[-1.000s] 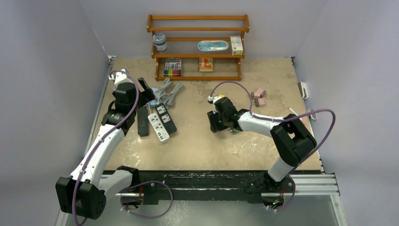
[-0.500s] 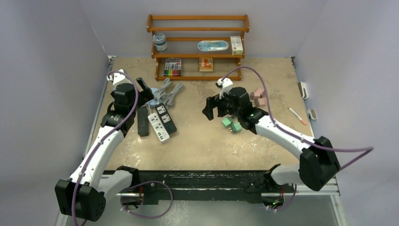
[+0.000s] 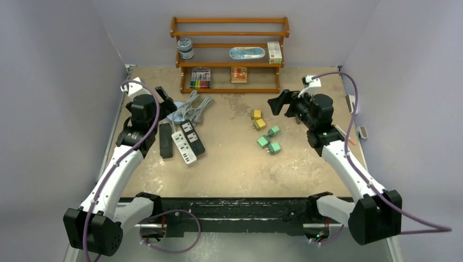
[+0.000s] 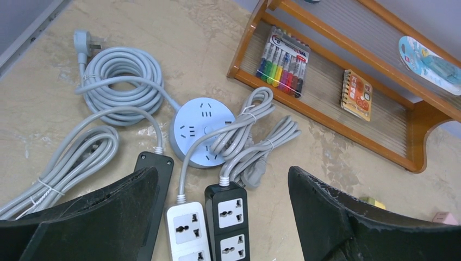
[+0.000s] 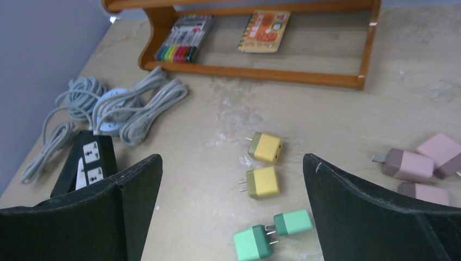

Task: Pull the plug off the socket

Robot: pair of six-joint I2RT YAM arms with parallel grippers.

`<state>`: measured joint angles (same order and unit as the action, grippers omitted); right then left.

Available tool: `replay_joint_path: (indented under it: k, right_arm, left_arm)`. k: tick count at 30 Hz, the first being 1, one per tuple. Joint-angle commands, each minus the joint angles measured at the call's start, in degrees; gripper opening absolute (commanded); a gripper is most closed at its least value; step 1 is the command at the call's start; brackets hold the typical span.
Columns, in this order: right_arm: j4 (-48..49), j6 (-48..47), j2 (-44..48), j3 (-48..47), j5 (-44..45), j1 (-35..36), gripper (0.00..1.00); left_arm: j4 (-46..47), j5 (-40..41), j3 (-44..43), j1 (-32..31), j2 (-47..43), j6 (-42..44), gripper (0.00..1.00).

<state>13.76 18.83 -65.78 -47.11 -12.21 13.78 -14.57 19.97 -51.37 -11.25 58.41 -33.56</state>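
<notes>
Surface: we see a beige, mottled table point(image 3: 229, 169) with pale patches, and a dark rail along its near edge.
Room: plain lavender walls point(image 3: 60, 65) close in three sides. A wooden shelf point(image 3: 229, 34) stands at the far edge, with a marker set point(image 4: 284, 61) and a notebook point(image 4: 359, 95) on its lowest board.
Sockets: a white power strip point(image 3: 184, 146) and a black power strip point(image 3: 193, 136) lie side by side, touching, on the left of the table. A slim black block point(image 3: 165, 140) lies just beside them, and a round socket hub point(image 4: 204, 130) sits among grey cables point(image 4: 117, 76) beyond.
Plugs: two yellow plugs point(image 5: 265, 147), three green plugs point(image 3: 269, 143) and some pink plugs point(image 5: 410, 165) lie loose right of centre, well apart from the strips.
Left gripper point(image 4: 222, 174): its jaws are spread wide and hold nothing. It hangs over the far ends of the two strips, which sit between its fingers in the wrist view.
Right gripper point(image 5: 232, 159): its jaws are spread wide and hold nothing. It is raised at the far right, with the yellow and green plugs on the table below its gap.
Hard to make out: the bottom edge of the left wrist view cuts off the near ends of the strips, and a finger hides most of the slim block. From above, we can see the sockets along the strips. The right finger covers part of one pink plug.
</notes>
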Motion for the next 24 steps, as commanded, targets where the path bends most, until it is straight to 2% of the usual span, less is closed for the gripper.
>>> replay_joint_path:
  k: [1,6,11,24]
  right_arm:
    - [4.53,0.77,5.65,1.43,7.75,0.12,0.99]
    - [6.25,0.04,8.89,3.00,14.43,0.02,0.99]
    - [4.57,-0.54,8.84,2.26,15.19,0.02,1.00]
    - [5.56,-2.00,7.85,2.36,15.70,0.02,0.99]
  left_arm:
    - [2.04,3.00,-2.39,0.52,-1.58,0.80,0.88]
    - [4.90,8.33,0.55,0.52,-5.46,1.17,0.87]
    - [4.99,10.45,0.82,0.52,-6.95,1.55,0.87]
    - [5.89,9.79,0.71,0.52,-7.69,1.95,0.87]
